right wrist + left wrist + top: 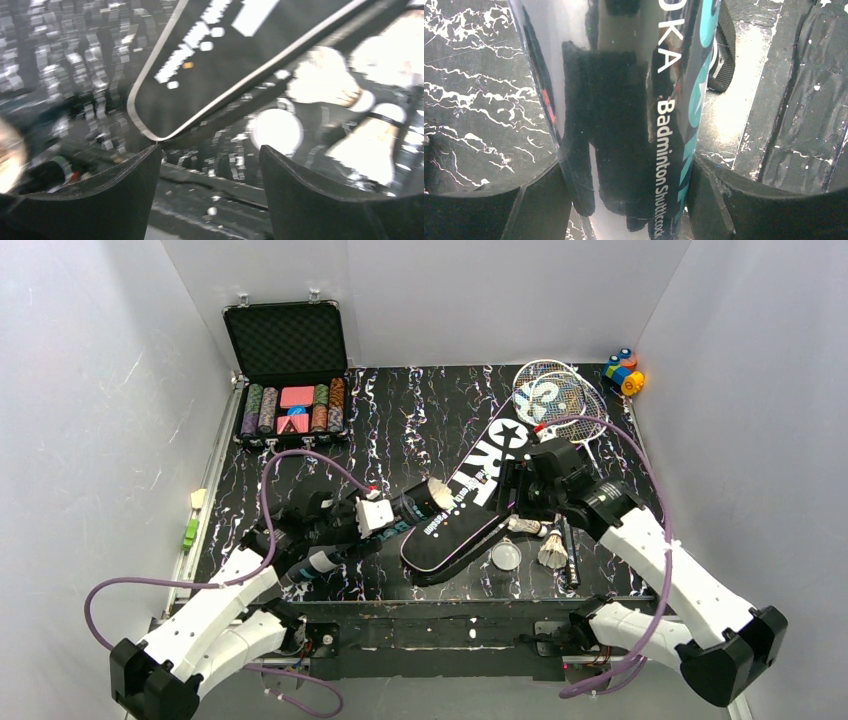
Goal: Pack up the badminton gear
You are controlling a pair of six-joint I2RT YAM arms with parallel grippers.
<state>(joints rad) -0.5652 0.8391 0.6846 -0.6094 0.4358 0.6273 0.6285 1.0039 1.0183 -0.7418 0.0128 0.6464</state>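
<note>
While the left gripper [626,170] pinches the long dark glossy tube with teal lettering [624,90] at the left edge of the black racket-shaped fabric bag lettered in white, we see the right gripper [210,150] spread, empty, beside the bag's narrow end.

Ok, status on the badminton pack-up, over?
Left gripper: jaws shut on shuttlecock tube. Right gripper: jaws open, empty, at bag edge. Shuttlecocks loose beside bag, rackets unpacked.
</note>
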